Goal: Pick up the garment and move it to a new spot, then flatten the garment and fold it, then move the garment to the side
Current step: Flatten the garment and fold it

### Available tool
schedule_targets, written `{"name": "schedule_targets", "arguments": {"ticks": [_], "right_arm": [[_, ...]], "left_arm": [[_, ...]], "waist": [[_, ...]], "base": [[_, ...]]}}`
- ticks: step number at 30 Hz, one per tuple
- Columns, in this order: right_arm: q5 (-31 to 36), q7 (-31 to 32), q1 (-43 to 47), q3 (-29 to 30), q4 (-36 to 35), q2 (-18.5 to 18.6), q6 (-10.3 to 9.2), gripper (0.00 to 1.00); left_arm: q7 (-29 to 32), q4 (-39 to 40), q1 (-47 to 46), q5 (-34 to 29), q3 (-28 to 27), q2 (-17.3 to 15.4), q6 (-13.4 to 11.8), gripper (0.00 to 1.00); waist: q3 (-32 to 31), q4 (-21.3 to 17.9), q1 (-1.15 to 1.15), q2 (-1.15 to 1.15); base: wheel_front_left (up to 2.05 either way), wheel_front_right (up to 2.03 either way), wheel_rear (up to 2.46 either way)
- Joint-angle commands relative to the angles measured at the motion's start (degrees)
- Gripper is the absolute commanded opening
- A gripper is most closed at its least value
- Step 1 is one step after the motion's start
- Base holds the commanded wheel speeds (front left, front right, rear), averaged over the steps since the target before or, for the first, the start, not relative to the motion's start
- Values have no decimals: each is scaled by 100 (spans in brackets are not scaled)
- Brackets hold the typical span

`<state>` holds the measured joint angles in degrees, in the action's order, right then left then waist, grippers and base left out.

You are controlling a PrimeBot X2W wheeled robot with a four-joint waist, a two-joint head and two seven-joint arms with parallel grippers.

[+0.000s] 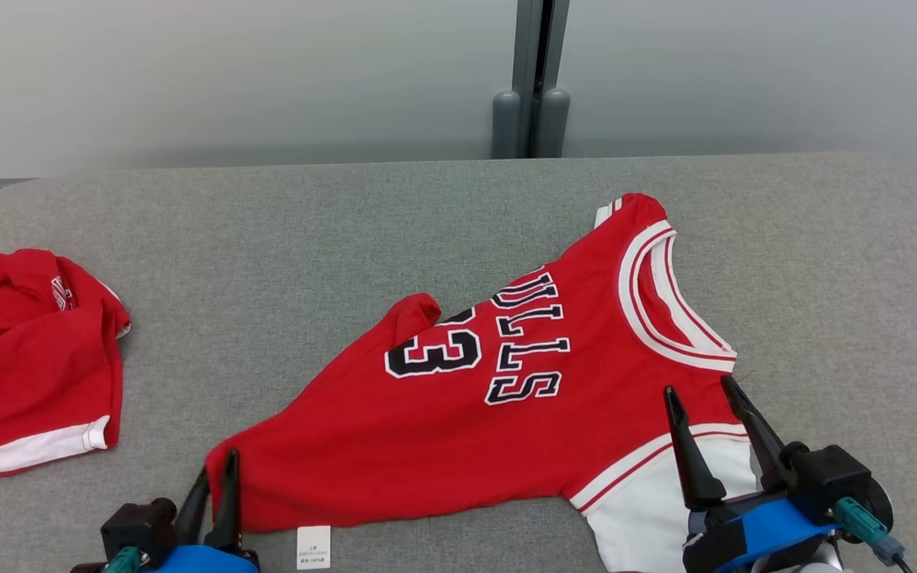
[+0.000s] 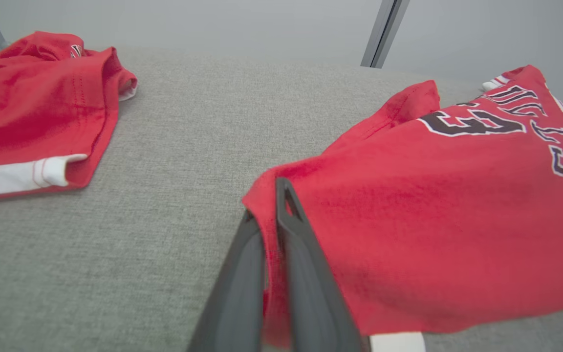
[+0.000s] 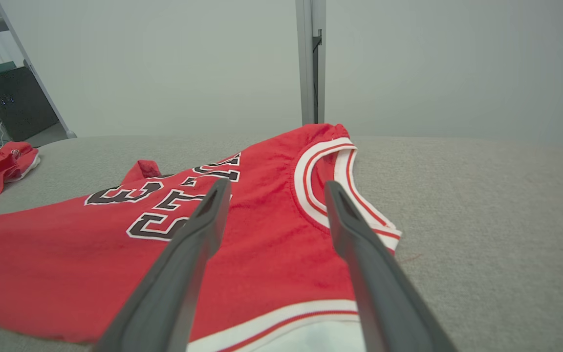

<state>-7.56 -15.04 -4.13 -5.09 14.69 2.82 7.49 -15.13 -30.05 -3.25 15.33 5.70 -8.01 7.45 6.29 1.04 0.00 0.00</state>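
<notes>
The garment (image 1: pixel 522 382) is a red basketball jersey with white trim and dark lettering, spread across the grey table with its neckline at the right. My left gripper (image 1: pixel 217 469) is shut on the jersey's lower left hem corner; in the left wrist view the red cloth (image 2: pixel 408 210) is pinched between the two dark fingers (image 2: pixel 291 244). My right gripper (image 1: pixel 701 390) stands open just above the jersey's near shoulder, beside the white armhole band. In the right wrist view its fingers (image 3: pixel 203 230) frame the red garment (image 3: pixel 262 244) below the neckline, with nothing between them.
A second red garment with a white band (image 1: pixel 29 366) lies bunched at the table's left edge. The grey fabric table (image 1: pixel 267 239) stretches bare behind and to the right of the jersey. A pale wall with a dark post (image 1: pixel 534 79) stands behind.
</notes>
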Motion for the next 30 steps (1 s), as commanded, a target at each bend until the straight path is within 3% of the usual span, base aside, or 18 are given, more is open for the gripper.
{"name": "schedule_targets", "arguments": {"ticks": [1, 9, 15, 30], "right_arm": [[-16, -20, -15, 4, 12, 14, 1, 100], [18, -20, 49, 175, -69, 14, 1, 100], [58, -20, 45, 277, -141, 14, 1, 100], [255, -20, 474, 491, -238, 14, 1, 100]], "left_arm": [[-3, 48, 10, 26, -84, -21, 4, 100], [-4, 1218, 223, -434, -799, 125, -16, 100], [-3, 1937, 321, -854, -946, 252, -6, 100], [-3, 1940, 650, -1417, -768, 310, -7, 100]], "waist": [[-12, -12, 0, 0], [-122, 4, 0, 0], [-268, 17, 0, 0], [-629, -104, 0, 0]], "base": [[0, 0, 0], [0, 0, 0], [0, 0, 0], [0, 0, 0]]}}
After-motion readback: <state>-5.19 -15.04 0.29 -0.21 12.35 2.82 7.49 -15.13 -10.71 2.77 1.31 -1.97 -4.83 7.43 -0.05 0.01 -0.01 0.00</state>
